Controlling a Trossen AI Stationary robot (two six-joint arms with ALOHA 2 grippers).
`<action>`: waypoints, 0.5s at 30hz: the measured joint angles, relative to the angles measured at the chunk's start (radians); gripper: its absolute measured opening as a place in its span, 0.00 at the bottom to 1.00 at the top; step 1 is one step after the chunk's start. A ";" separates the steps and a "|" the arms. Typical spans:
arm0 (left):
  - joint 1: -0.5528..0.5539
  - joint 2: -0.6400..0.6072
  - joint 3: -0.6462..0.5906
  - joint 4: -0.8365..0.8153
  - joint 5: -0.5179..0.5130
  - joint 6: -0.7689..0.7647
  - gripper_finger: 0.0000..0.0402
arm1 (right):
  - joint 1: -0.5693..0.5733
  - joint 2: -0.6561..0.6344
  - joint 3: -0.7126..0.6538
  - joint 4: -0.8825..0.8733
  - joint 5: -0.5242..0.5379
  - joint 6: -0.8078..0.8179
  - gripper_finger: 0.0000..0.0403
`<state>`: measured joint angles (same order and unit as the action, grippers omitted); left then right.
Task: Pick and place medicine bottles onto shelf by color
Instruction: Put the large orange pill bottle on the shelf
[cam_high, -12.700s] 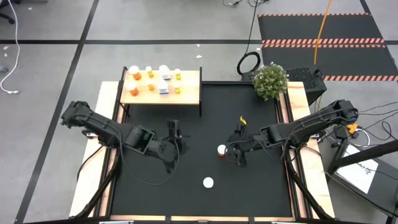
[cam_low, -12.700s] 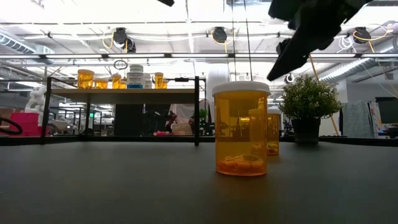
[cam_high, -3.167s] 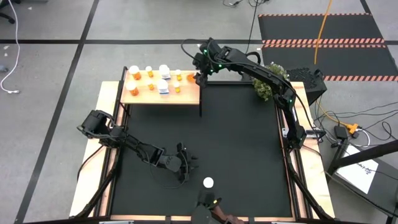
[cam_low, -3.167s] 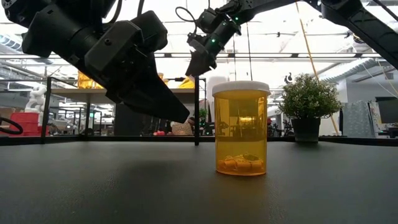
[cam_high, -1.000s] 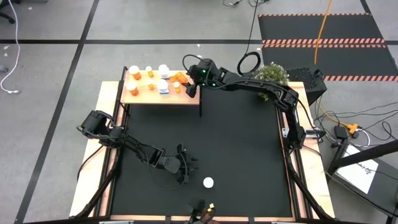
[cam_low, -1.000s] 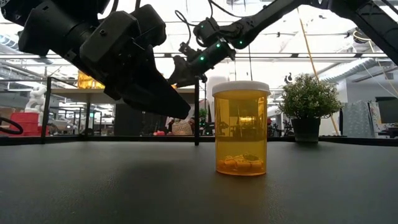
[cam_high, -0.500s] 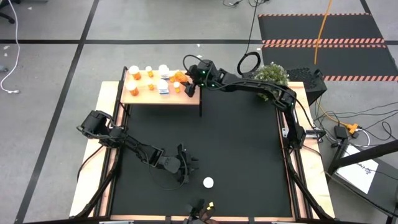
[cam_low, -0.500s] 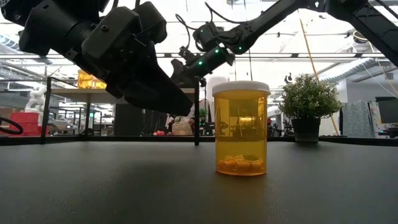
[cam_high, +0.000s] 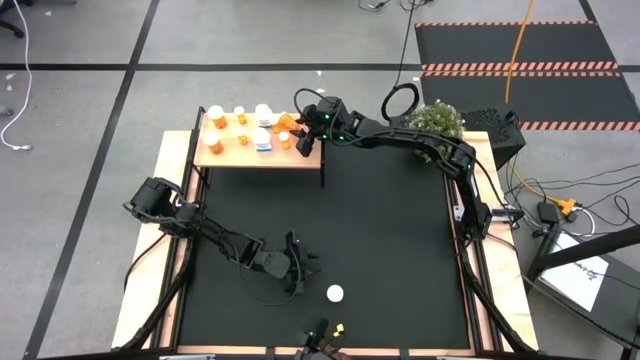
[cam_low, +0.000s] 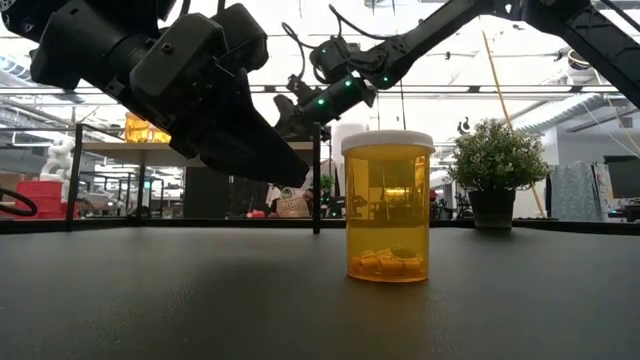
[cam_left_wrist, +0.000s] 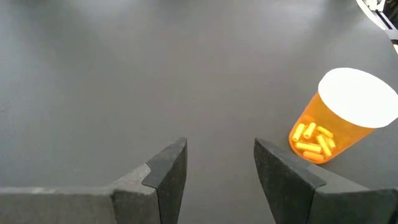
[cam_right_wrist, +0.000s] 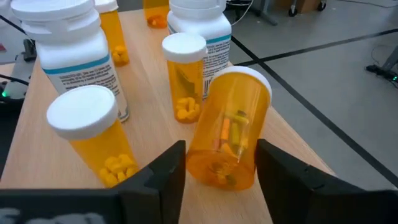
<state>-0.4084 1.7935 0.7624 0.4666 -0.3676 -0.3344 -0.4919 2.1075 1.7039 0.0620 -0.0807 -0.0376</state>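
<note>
Fingers (cam_right_wrist: 163, 177) of the right gripper (cam_right_wrist: 221, 165) flank a tilted orange bottle (cam_right_wrist: 229, 127), its base visible.

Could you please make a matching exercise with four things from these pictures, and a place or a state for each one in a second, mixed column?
Things:
1. left pincer
2. right pincer
3. orange bottle with white cap
4. plant

Places or states:
A. at the far right corner of the black mat
B. over the shelf, a tilted orange bottle between its fingers
C. open, empty, above the mat
D. upright, alone on the mat

Pairs: 1-C, 2-B, 3-D, 4-A
</note>
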 joint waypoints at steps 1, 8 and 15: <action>0.000 0.000 0.000 0.000 0.000 0.000 0.46 | 0.000 0.000 0.000 0.001 0.000 0.002 0.40; 0.000 0.000 0.000 -0.001 0.000 -0.001 0.46 | 0.000 -0.008 0.000 0.001 0.020 -0.001 0.40; -0.002 0.000 0.000 -0.008 0.000 -0.002 0.46 | 0.000 -0.036 -0.002 -0.035 0.027 -0.002 0.35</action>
<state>-0.4103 1.7935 0.7624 0.4583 -0.3676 -0.3359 -0.4923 2.0715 1.7016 0.0271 -0.0532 -0.0392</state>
